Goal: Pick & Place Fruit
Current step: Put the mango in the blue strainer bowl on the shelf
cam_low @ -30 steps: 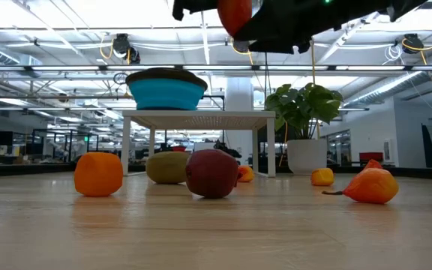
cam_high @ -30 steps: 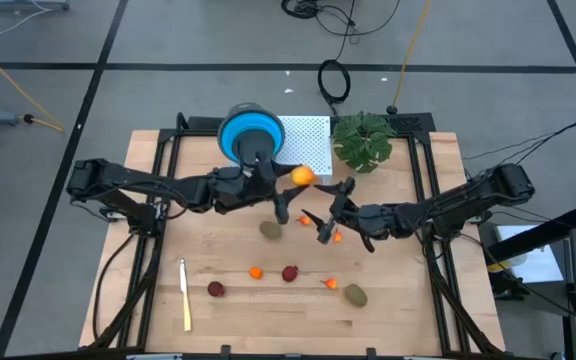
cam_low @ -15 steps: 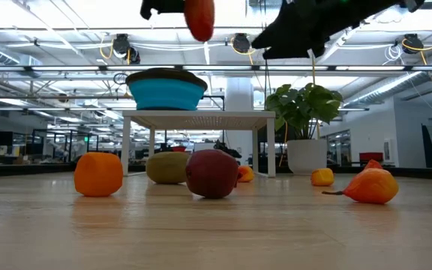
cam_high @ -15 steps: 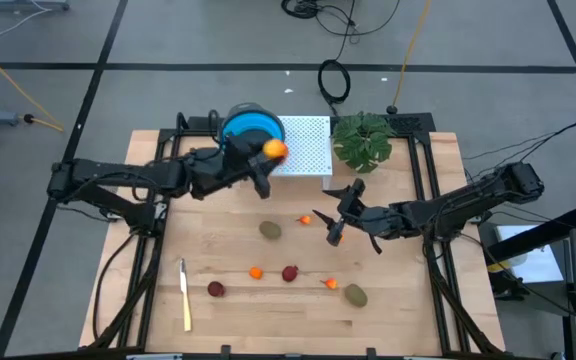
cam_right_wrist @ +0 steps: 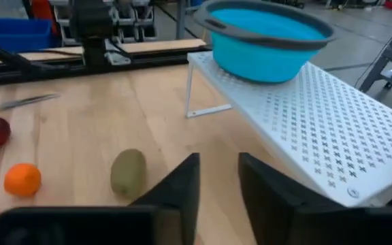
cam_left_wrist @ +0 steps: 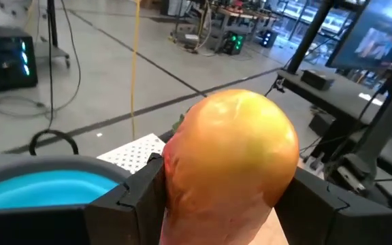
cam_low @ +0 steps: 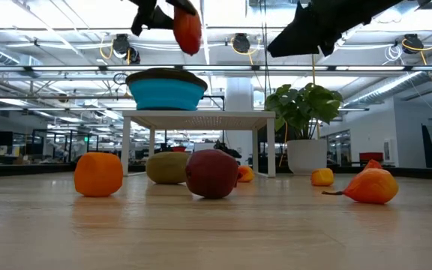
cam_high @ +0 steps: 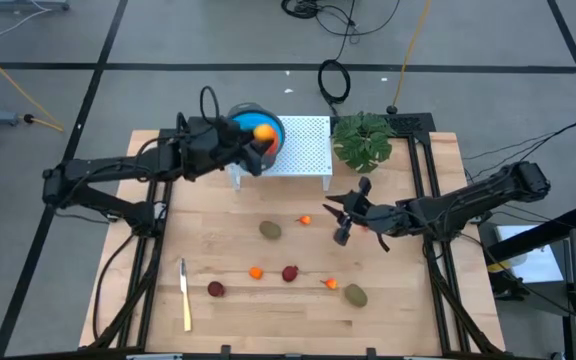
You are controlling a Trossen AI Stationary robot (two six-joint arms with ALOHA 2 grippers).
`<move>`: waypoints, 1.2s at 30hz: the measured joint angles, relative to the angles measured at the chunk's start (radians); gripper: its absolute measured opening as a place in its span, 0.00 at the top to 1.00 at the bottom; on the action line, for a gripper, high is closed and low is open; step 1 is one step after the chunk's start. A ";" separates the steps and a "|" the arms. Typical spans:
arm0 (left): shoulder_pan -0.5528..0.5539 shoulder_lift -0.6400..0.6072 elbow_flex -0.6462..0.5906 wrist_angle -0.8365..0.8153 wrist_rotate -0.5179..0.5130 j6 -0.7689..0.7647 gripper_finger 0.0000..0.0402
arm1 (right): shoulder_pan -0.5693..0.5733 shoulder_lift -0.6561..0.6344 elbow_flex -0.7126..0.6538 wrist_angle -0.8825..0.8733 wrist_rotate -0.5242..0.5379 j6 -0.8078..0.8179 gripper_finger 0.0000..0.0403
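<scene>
The fruit is lying scattered over the pale wooden table (cam_high: 408, 310), except the biggest piece, a smooth oblong mango (cam_left_wrist: 233, 163) blending from red through orange to yellow, which the left gripper (cam_high: 258, 143) is clenching between its two dark fingers over the rim of the blue bowl (cam_high: 240, 126). The bowl, round with a grey rim, is sitting on a white perforated metal stand (cam_high: 303, 145) at about 12 o'clock on the table. Two dull olive ovals are resting at the centre (cam_high: 270, 229) and toward 5 o'clock (cam_high: 355, 296); two glossy dark red balls (cam_high: 289, 273) (cam_high: 215, 289) and tiny orange pieces (cam_high: 255, 271) are lying toward 6 o'clock. The right gripper (cam_high: 340, 225) is hanging above the table at about 3 o'clock, gripping nothing, its flat black fingers (cam_right_wrist: 179, 187) standing only a narrow gap apart. In the level view both arms are being cut off by the upper edge.
</scene>
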 joint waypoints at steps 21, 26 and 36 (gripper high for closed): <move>0.367 0.001 0.000 -0.160 0.295 -0.374 0.45 | 0.000 -0.010 0.000 -0.070 -0.078 -0.002 0.99; 0.410 0.001 0.000 -0.226 0.308 -0.396 0.45 | 0.000 -0.010 0.000 -0.075 -0.078 -0.002 1.00; 0.410 0.002 0.000 -0.312 0.318 -0.426 0.45 | 0.000 -0.010 0.000 -0.075 -0.078 -0.002 1.00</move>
